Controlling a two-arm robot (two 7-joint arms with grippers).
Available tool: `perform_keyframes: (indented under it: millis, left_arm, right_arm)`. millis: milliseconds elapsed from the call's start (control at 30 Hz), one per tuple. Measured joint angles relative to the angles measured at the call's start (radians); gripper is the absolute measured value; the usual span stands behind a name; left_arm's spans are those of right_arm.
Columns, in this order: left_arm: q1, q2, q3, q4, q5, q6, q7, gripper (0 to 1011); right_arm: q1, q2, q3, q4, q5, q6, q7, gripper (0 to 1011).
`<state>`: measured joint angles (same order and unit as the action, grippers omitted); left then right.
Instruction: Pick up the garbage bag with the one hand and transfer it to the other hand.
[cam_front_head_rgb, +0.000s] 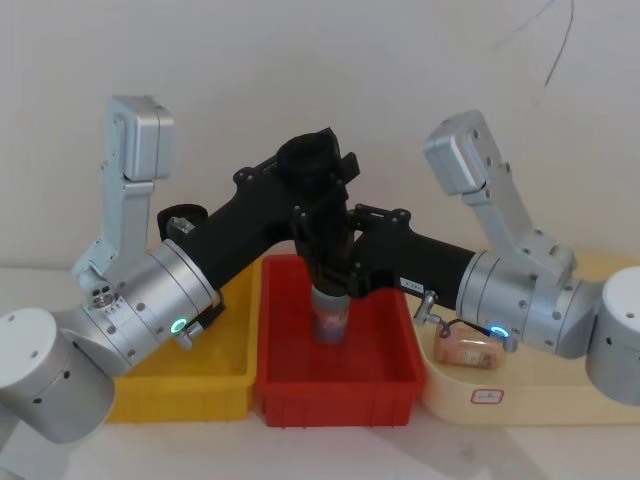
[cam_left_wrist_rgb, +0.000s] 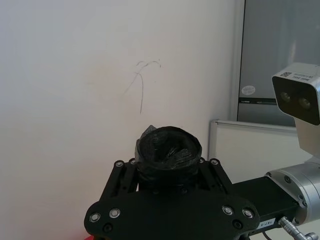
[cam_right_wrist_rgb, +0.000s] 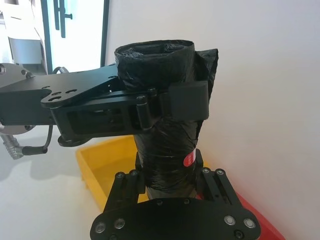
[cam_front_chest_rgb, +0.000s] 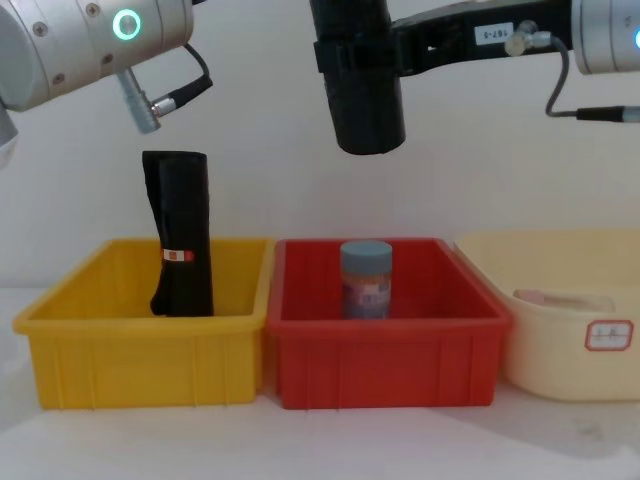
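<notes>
At the left end of the worktop, a yellow bin (cam_front_chest_rgb: 140, 350) is seen holding a second black roll (cam_front_chest_rgb: 182, 230) with a red-and-white label, stood upright and left untouched. Above it, the one hand (cam_right_wrist_rgb: 165, 100), on the left arm with the green-teal wrist light, is reached in toward the middle and is being opened around the upper part of the garbage bag (cam_right_wrist_rgb: 167, 145). The garbage bag is held upright in the air over the red bin (cam_front_chest_rgb: 385, 350) at the worktop's centre, well clear of the grey-capped jar (cam_front_chest_rgb: 366, 280) standing inside that bin; a small red mark is seen low on the roll in the right wrist view. From the right, the other hand (cam_front_head_rgb: 335, 265), on the arm with the blue wrist light, is brought in just below the first, and its fingers (cam_right_wrist_rgb: 131, 182) are set against both sides of the roll's lower part, so that it is judged to be grasping the bag. At the right end, a cream bin (cam_front_chest_rgb: 560, 360) with a pale packet (cam_front_head_rgb: 468, 350) is not involved. The pick-up is judged done and the handover half made: what is left is for the one hand to be drawn away, with the bag's weight carried by the other hand alone.
</notes>
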<state>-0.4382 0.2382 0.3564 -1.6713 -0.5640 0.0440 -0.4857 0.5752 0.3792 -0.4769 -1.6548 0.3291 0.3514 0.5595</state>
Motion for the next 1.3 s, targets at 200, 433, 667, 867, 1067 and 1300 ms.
perform_keyframes:
  millis: [200, 433, 667, 867, 1067, 1300]
  left_arm:
    - [0.0, 0.0, 0.0, 0.0, 0.0, 0.0, 0.0, 567]
    - [0.0, 0.0, 0.0, 0.0, 0.0, 0.0, 0.0, 792]
    - [0.0, 0.0, 0.0, 0.0, 0.0, 0.0, 0.0, 963]
    - [0.0, 0.0, 0.0, 0.0, 0.0, 0.0, 0.0, 1001]
    - [0.0, 0.0, 0.0, 0.0, 0.0, 0.0, 0.0, 1001]
    - [0.0, 0.0, 0.0, 0.0, 0.0, 0.0, 0.0, 1001]
  right_arm:
    - [0.001, 0.0, -0.001, 0.0, 0.001, -0.001, 0.0, 505]
    - [0.001, 0.0, -0.001, 0.0, 0.001, -0.001, 0.0, 505]
    - [0.001, 0.001, -0.001, 0.0, 0.001, -0.002, 0.0, 506]
    - [0.0, 0.005, 0.003, -0.002, 0.0, -0.006, -0.008, 506]
    - [-0.006, 0.018, 0.023, -0.005, -0.007, -0.014, -0.04, 505]
    - [-0.007, 0.038, 0.055, 0.001, -0.016, -0.019, -0.081, 505]
